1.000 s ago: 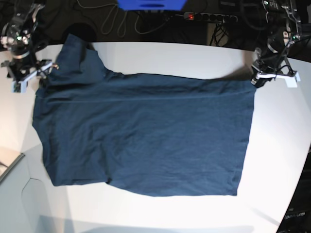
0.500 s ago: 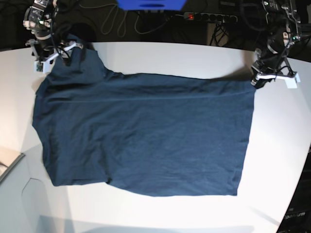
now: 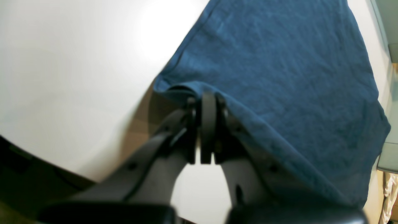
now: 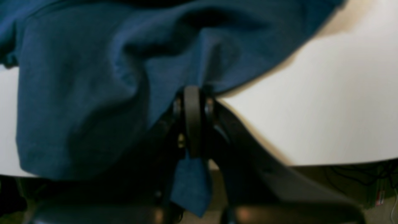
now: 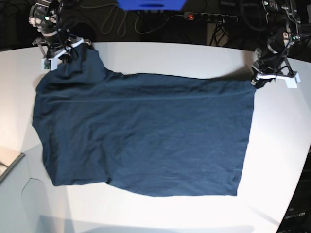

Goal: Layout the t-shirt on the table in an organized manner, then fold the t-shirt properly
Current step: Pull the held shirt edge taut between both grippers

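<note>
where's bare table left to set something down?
Bare table: the far strip beyond the t-shirt, the side past its hem, and the near strip in front. Crowded at both far corners, where the left gripper and right gripper pinch cloth.

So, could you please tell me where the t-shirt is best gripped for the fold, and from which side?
Probably at its two far corners, coming in from the table's far edge. The t-shirt lies mostly flat, but its rim and the bunched cloth by the right gripper offer a pinchable fold. The right gripper is shut on the sleeve edge; the left gripper is shut on the hem corner.
</note>
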`<control>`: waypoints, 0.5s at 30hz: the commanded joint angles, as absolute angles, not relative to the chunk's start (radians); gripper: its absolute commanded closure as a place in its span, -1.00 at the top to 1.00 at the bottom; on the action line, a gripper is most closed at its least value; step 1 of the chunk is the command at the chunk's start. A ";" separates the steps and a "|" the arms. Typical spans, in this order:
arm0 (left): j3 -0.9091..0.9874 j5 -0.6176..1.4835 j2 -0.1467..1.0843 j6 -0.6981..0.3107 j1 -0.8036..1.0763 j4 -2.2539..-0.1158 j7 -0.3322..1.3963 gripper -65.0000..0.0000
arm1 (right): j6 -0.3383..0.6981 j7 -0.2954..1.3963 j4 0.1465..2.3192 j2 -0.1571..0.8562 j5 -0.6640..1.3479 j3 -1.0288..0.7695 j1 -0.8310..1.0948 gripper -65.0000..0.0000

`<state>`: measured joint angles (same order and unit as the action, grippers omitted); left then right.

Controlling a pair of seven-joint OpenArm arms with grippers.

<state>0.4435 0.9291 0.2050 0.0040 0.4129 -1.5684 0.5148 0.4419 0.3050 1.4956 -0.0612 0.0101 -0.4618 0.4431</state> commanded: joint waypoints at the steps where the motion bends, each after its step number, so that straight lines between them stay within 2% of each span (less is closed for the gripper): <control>1: 0.447 0.941 0.217 -0.004 0.414 -1.589 0.498 -1.00 | 0.452 0.349 1.506 -0.061 -0.005 -0.470 0.460 -1.00; 15: 0.452 0.941 0.214 -0.005 0.522 -1.744 0.498 -1.00 | 0.452 0.346 1.845 -0.087 -0.001 -0.492 0.602 -1.00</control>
<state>0.4435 0.9325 0.2047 0.0002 0.5140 -1.7267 0.5114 0.4477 0.3637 1.8297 -0.0891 -0.0071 -0.4850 0.5934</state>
